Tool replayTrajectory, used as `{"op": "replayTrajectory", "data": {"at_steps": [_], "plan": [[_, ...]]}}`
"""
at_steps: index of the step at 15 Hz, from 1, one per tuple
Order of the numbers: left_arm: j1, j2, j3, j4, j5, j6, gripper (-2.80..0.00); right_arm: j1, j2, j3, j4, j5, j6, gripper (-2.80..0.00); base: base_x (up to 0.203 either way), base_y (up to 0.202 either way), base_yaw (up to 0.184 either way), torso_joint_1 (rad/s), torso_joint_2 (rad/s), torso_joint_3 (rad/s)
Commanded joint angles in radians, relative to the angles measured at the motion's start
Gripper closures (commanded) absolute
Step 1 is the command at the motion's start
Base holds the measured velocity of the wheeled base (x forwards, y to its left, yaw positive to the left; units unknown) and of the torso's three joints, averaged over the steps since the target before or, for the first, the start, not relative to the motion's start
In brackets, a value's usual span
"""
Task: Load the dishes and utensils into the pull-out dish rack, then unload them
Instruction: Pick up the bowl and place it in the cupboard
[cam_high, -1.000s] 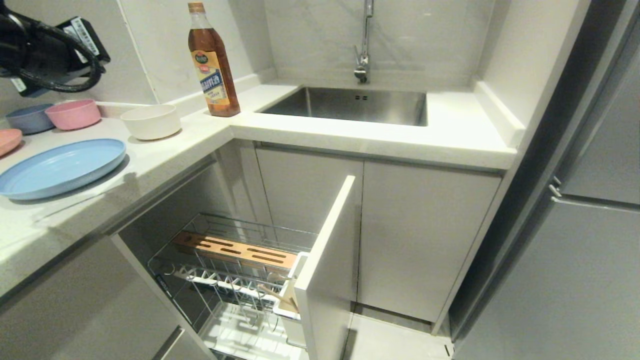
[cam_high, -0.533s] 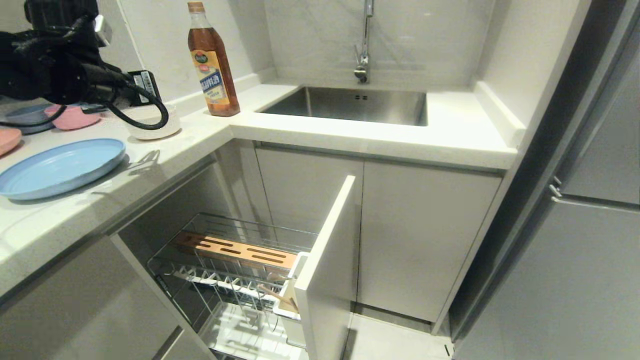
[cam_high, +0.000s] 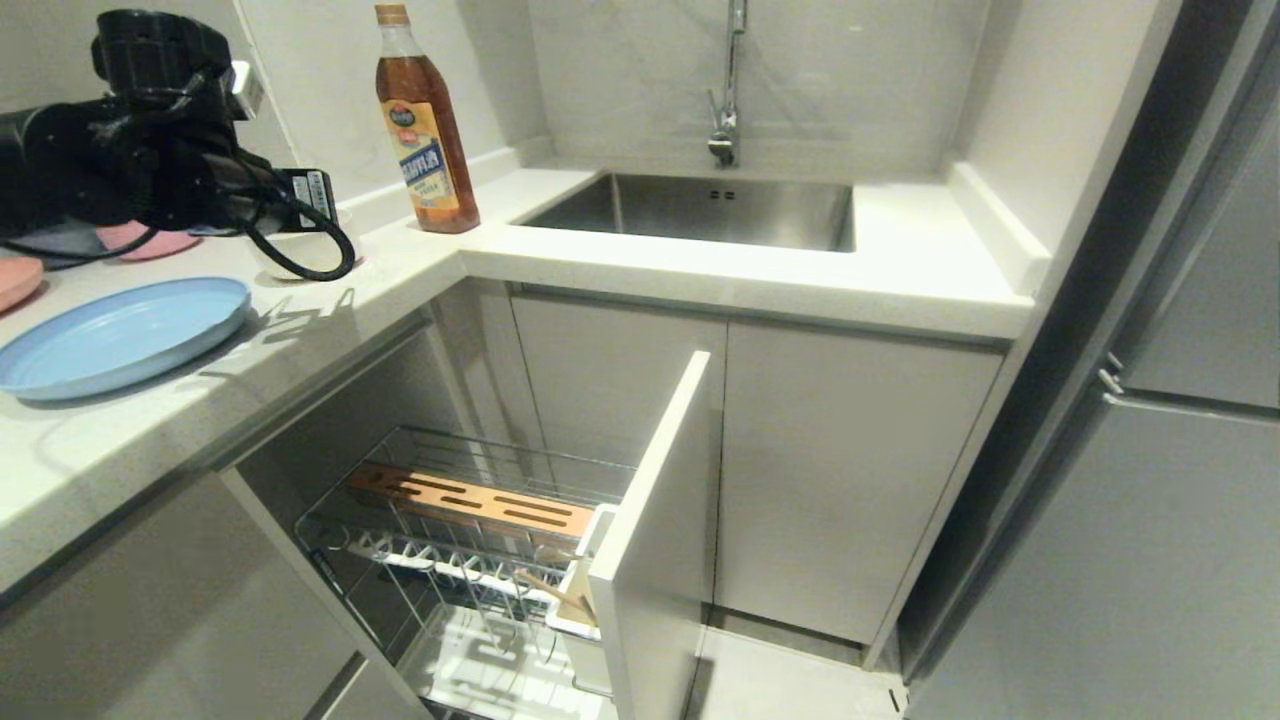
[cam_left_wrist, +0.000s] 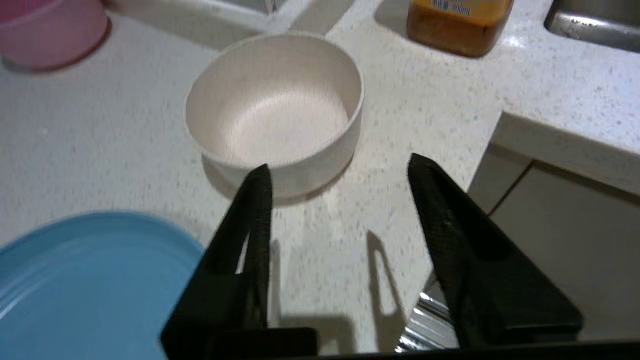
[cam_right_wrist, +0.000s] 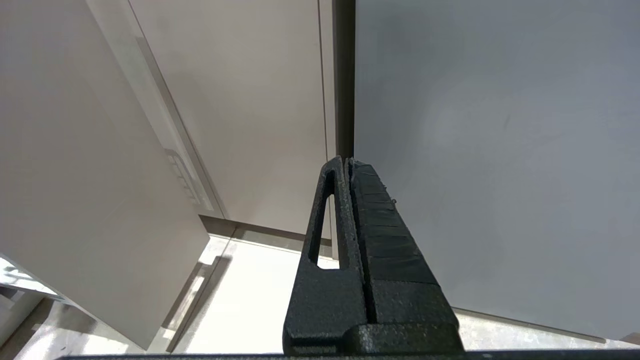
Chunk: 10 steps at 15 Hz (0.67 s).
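The left hand (cam_left_wrist: 340, 172) is hovering over the counter (cam_high: 640, 265) with its two black, ribbed, wedge-shaped fingers (cam_left_wrist: 257, 200) spread apart and holding nothing. Just beyond its tips the bowl (cam_left_wrist: 275, 112) is sitting upright: round, matte off-white, straight-walled, with a faintly speckled inside. One fingertip is overlapping the bowl's near wall in the left wrist view; whether it is touching cannot be told. Beside the bowl the plate (cam_high: 120, 335) is lying flat, wide, shallow, smooth and light blue.

The counter is pale speckled stone. A glass bottle (cam_high: 425, 125) of amber liquid is standing near the corner, and a brushed steel sink (cam_high: 700, 210) is sunk in beyond it.

The head view is showing what the wrist views are not: the rack (cam_high: 470, 560) pulled out below the counter, chrome wire with upright prongs, a slotted wooden strip across it, a white tray beneath and a flat white front panel. Light wooden chopsticks (cam_high: 555, 590) are leaning in a white holder by that panel. In this view the arm is hiding most of the bowl, which only the left wrist view is showing whole.

The right hand (cam_right_wrist: 347, 167) is appearing only in its own wrist view, fingers pressed together and empty, hanging low near grey cabinet fronts.
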Motion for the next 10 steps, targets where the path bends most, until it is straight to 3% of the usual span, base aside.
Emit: {"op": "replayTrajectory", "data": {"at_steps": [1, 6, 10], "plan": [[0.005, 0.024, -0.001, -0.02, 0.002, 0.02, -2.8, 0.001, 0.0, 0.0, 0.0, 0.0, 0.0, 0.0, 0.0, 0.0, 0.0, 0.0, 0.0, 0.0], [0.049, 0.072, -0.001, -0.094, -0.006, 0.08, -2.8, 0.001, 0.0, 0.0, 0.0, 0.0, 0.001, 0.0, 0.0, 0.0, 0.0, 0.0, 0.0, 0.0], [0.072, 0.093, -0.002, -0.141, -0.129, 0.087, -2.8, 0.001, 0.0, 0.0, 0.0, 0.0, 0.0, 0.0, 0.0, 0.0, 0.0, 0.0, 0.0, 0.0]]}}
